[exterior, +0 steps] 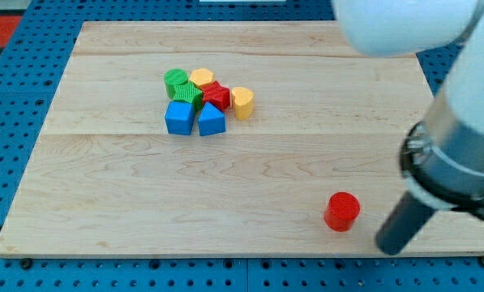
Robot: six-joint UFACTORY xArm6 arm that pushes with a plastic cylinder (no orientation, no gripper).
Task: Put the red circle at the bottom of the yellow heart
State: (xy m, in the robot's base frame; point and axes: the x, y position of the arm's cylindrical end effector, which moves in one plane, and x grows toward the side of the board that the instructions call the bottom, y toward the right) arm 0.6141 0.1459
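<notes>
Sitting at board's upper centre: a touching cluster of green circle [176, 80], blue cube [178, 118], green block [190, 94], yellow block [202, 78], blue triangle [211, 121], red star [216, 95] | yellow heart [242, 102] at cluster's 3 o'clock edge | red circle [342, 211] well apart, at heart's 5 o'clock | my tip [389, 246] near circle's 4 o'clock, not touching | jaws: none fitted, only the rod

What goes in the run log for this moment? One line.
tip: right of red circle, apart | yellow heart: right edge of cluster, beside red star | circle not yet below heart
</notes>
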